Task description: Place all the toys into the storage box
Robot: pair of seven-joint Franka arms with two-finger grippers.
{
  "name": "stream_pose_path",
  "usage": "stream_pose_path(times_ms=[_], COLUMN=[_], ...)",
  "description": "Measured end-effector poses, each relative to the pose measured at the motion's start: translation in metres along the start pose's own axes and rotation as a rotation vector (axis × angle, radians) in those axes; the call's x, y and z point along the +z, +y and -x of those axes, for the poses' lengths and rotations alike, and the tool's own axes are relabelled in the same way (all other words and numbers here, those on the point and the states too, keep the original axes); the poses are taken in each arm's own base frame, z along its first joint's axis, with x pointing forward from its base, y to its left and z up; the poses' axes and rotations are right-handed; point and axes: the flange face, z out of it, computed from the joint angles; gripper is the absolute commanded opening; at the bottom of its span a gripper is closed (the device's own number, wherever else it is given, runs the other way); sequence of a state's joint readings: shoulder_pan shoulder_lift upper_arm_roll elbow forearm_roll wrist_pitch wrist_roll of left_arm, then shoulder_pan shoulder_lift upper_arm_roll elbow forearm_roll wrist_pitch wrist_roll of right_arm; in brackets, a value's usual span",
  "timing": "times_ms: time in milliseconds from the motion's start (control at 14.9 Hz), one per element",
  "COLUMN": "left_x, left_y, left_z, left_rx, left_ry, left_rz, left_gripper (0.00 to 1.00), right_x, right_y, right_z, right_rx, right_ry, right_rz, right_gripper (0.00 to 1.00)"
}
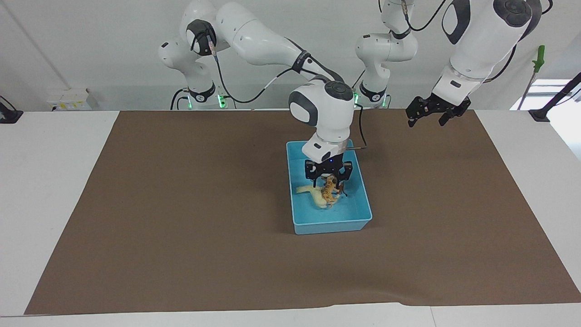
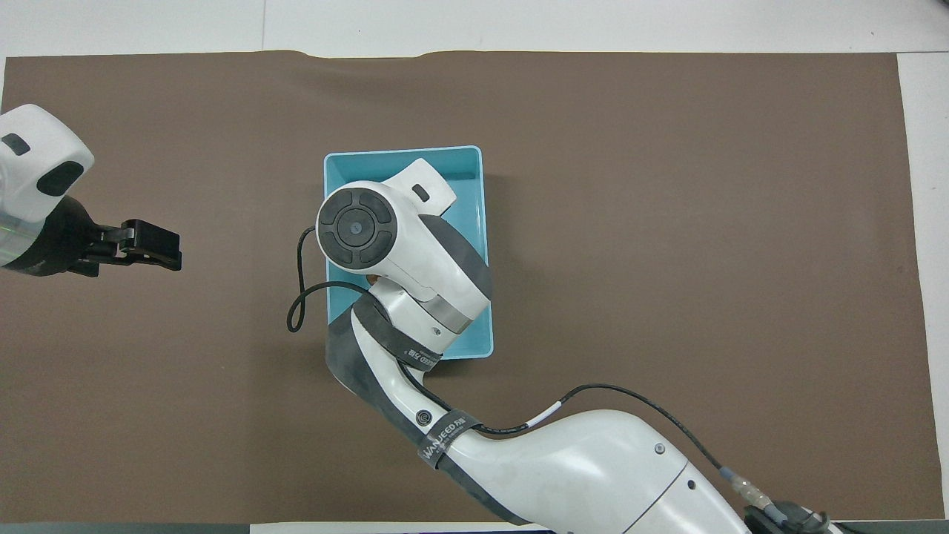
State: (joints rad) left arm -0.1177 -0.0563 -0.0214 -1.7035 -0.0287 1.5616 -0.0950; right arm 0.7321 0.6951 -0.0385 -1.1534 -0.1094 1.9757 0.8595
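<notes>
The light blue storage box [image 1: 358, 222] stands mid-table on the brown mat; it also shows in the overhead view [image 2: 478, 222], mostly covered by my right arm. In it lie the cream-white horse [image 1: 308, 191] and the orange striped tiger [image 1: 330, 190], the tiger partly on the horse. My right gripper [image 1: 329, 187] is above the box with its fingers apart over the tiger. My left gripper [image 1: 425, 121] is open and empty, raised over the mat at the left arm's end, and shows in the overhead view [image 2: 167, 251]. The brown horned animal is partly in view beside the tiger; the panda is not in view.
The brown mat [image 1: 181, 204] covers most of the white table. A cable [image 2: 296, 311] loops off my right wrist beside the box. No other objects lie on the mat.
</notes>
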Motion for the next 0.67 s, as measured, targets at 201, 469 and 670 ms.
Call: stream_pose_path(times_ms=[201,469,670], left_x=[0.000,0.000,-0.001], left_y=[-0.002,-0.007,-0.009], left_z=[-0.001,-0.003,-0.003], left_rx=[0.005,0.002,-0.002], left_ry=[0.001,0.002,0.004], left_rz=[0.000,0.001,0.002], left_gripper=[1.00,1.00,1.00], right_x=[-0.041,-0.122,-0.164], right_y=[0.038,0.137,0.226], right_z=[-0.033,-0.093,-0.130], right_rx=[0.063,0.056,-0.048], right_ry=[0.013,0.051,0.068], right_rz=[0.001,-0.002,0.020], right_gripper=[1.00,1.00,1.00])
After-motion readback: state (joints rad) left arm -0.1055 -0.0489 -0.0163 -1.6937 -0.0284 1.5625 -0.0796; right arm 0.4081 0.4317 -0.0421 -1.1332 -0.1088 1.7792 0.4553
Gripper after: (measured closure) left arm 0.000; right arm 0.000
